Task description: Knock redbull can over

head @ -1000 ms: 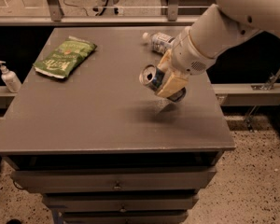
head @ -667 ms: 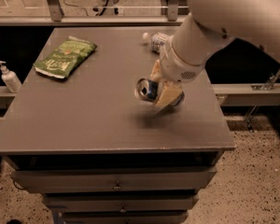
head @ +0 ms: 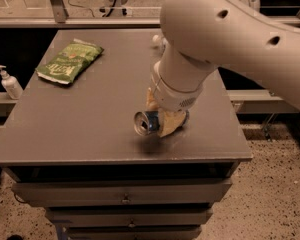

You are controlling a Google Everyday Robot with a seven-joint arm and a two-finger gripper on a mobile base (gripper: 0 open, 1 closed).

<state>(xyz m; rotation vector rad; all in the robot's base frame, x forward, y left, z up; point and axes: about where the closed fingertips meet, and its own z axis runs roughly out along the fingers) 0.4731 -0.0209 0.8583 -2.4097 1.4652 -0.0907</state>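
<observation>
Redbull can (head: pixel 146 122) lies tipped on its side between the two tan fingers (head: pixel 171 123) of the gripper (head: pixel 160 118). Its silver top with the pull-tab faces the camera and slightly left, and its blue body runs back into the gripper. The fingers are opening around the can, one above and behind it and one below and in front. A soft shadow lies on the grey tabletop (head: pixel 90 129) directly under the gripper. The can seems to hang just clear of the surface, though contact with the table cannot be ruled out from this angle.

The gripper sits over the front right part of the table, near the front edge. The thick white arm (head: pixel 225 39) rises from it up and to the right across the view. Well to the left of the gripper and farther back, a green chip bag (head: pixel 70 61) lies flat on the tabletop. Directly behind the gripper, near the back edge, part of a clear plastic bottle (head: pixel 157 39) peeks out from beside the arm. Far to the left of the gripper, off the table on a lower ledge, stands a small white pump bottle (head: pixel 9 82). Below the gripper, under the tabletop, are grey drawers (head: pixel 125 191).
</observation>
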